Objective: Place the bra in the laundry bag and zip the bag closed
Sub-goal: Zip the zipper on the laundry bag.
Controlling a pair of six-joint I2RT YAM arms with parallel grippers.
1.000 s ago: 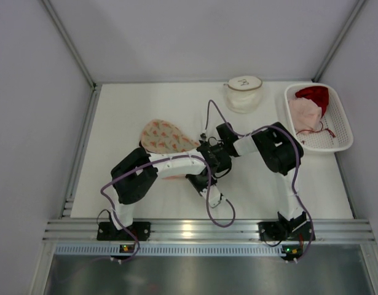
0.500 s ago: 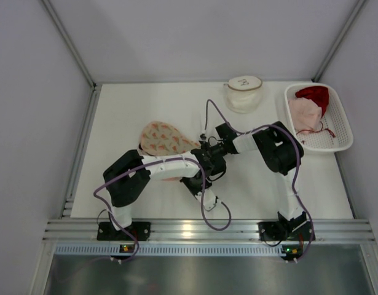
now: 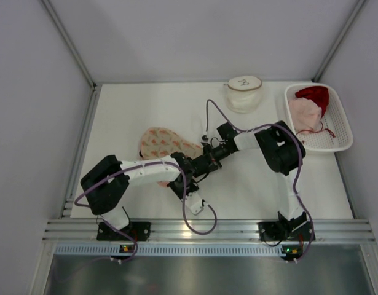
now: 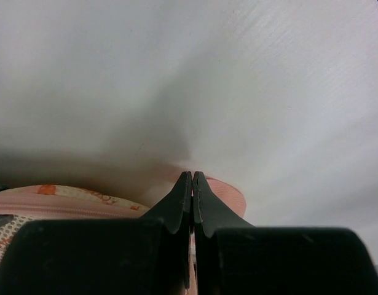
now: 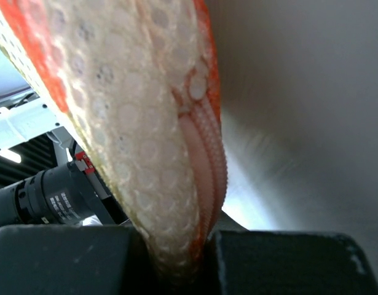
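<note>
The laundry bag (image 3: 164, 141), mesh with a peach and orange print, lies at the table's middle left. My left gripper (image 3: 176, 172) is at the bag's near right edge; in the left wrist view it (image 4: 192, 176) is shut, with the bag's pink zipper band (image 4: 228, 187) just behind the tips. My right gripper (image 3: 198, 164) is shut on the bag's right end; the mesh and zipper teeth (image 5: 204, 153) rise out of its jaws (image 5: 182, 258). The bra is not visible outside the bag.
A white basket (image 3: 342, 144) at the back right holds a red garment (image 3: 315, 95) and a pink garment (image 3: 305, 114). A round white mesh pouch (image 3: 243, 92) stands at the back centre. The arms cross close together over the table's middle.
My left arm has swung its elbow out to the left and its gripper has slid left and nearer along the bag's edge. The right gripper has barely moved, still holding the bag.
</note>
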